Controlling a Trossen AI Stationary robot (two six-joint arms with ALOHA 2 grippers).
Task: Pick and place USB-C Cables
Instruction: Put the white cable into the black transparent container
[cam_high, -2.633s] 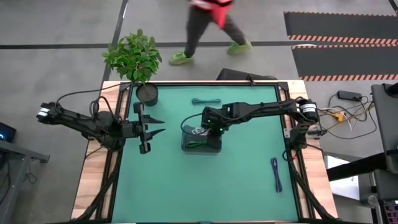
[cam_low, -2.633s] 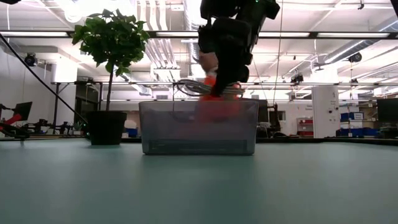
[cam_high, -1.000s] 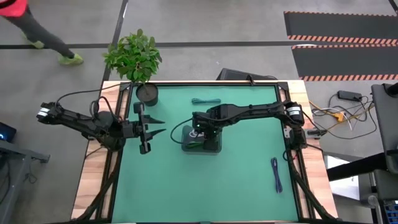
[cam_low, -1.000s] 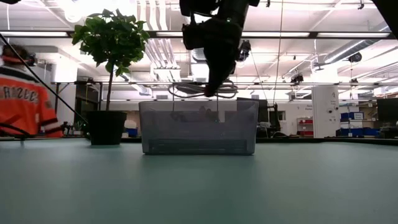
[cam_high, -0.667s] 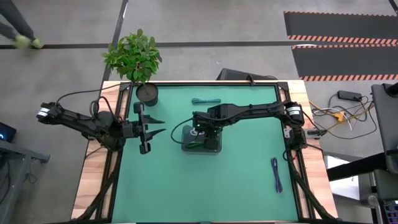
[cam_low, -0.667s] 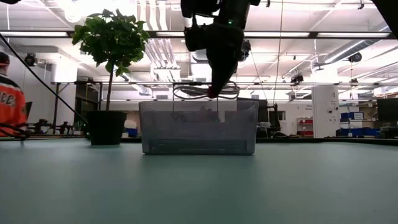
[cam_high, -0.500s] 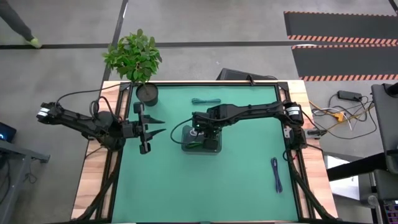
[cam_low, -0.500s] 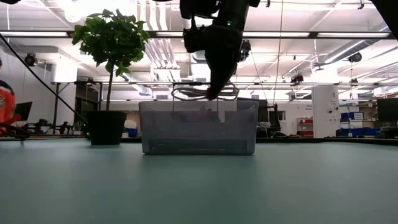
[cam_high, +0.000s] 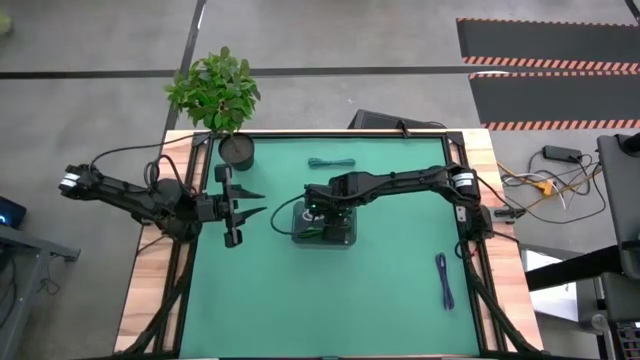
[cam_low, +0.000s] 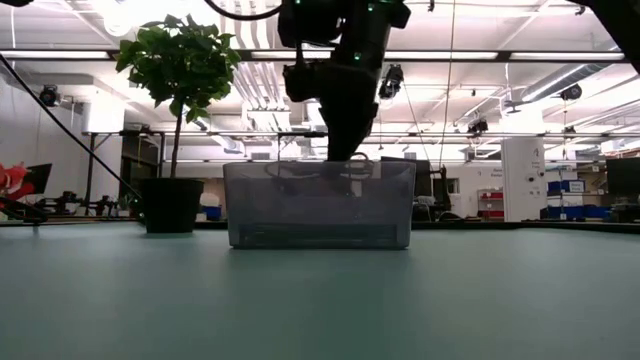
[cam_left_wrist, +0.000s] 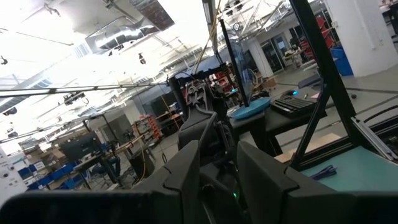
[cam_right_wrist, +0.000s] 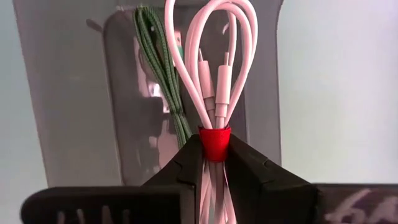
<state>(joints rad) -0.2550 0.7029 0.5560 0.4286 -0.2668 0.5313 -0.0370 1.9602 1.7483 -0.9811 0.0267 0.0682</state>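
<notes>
My right gripper (cam_high: 318, 211) stands over the clear bin (cam_high: 346, 237) in the middle of the table, shut on the white cable with the red band (cam_right_wrist: 210, 43). In the low view the gripper (cam_low: 343, 150) reaches down to the bin's rim (cam_low: 320, 164). The green cable (cam_right_wrist: 160, 68) lies on the bin's floor. The dark teal cable (cam_high: 332, 163) lies on the mat by the far edge. The purple-blue cable (cam_high: 444, 281) lies near the right edge. My left gripper (cam_high: 254, 204) waits open at the table's left side. My right gripper pinches the white cable at its red band (cam_right_wrist: 215, 142) between the two fingers, from above, pointing down. The white loops (cam_right_wrist: 239, 37) hang below the fingers into the bin, beside the green cable. Whether they touch the bin's floor, I cannot tell.
A potted plant (cam_high: 225, 100) stands at the far left corner and shows left of the bin in the low view (cam_low: 172, 205). Bare green mat (cam_high: 330, 300) spreads on the near side of the bin.
My right gripper has come down toward the bin and a little toward the table's left, still shut on the white cable. The cable's loops, which hung above the bin's rim, now sit at and below it.
</notes>
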